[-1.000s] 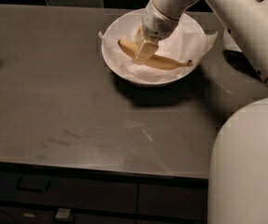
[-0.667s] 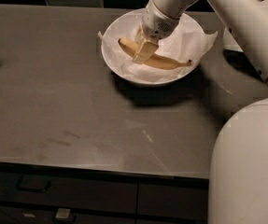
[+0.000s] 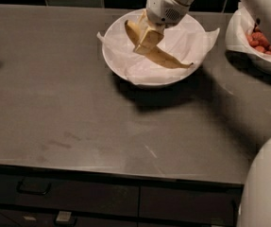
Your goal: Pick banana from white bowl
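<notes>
The white bowl stands at the back middle of the dark counter, lined with crinkled white paper whose corners stick out past the rim. The pale yellow banana lies inside it, its pointed stem at the right and its left end tilted up off the paper. My gripper reaches down into the bowl from above, and its cream fingers are shut on the banana's left half. The fingers hide the banana's middle.
A second white bowl with red strawberries stands at the right edge, close to my arm. The dark counter stretches left and forward. Drawer fronts run below its front edge. Dark tiles line the back wall.
My gripper has risen slightly with the banana in it. The banana's left end has tipped up off the paper, while its stem end stays low.
</notes>
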Controlling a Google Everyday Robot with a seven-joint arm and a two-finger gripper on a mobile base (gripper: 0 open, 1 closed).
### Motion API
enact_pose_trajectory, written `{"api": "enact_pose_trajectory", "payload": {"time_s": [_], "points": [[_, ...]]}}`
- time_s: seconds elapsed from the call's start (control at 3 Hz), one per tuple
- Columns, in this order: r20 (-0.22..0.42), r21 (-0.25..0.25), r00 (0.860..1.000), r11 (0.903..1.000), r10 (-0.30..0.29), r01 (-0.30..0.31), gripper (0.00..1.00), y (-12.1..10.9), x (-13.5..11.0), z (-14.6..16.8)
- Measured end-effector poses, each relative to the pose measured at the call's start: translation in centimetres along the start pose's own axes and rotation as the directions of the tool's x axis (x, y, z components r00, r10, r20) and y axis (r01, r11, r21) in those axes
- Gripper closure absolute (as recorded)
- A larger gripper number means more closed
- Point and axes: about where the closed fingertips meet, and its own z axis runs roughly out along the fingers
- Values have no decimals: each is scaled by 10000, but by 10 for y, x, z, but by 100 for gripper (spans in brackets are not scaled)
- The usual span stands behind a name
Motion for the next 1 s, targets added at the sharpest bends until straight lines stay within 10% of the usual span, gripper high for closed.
{"api": "enact_pose_trajectory", "payload": {"time_s": [1.0], "points": [[536, 540, 9985, 9985, -113, 84, 100, 32, -36, -43]]}}
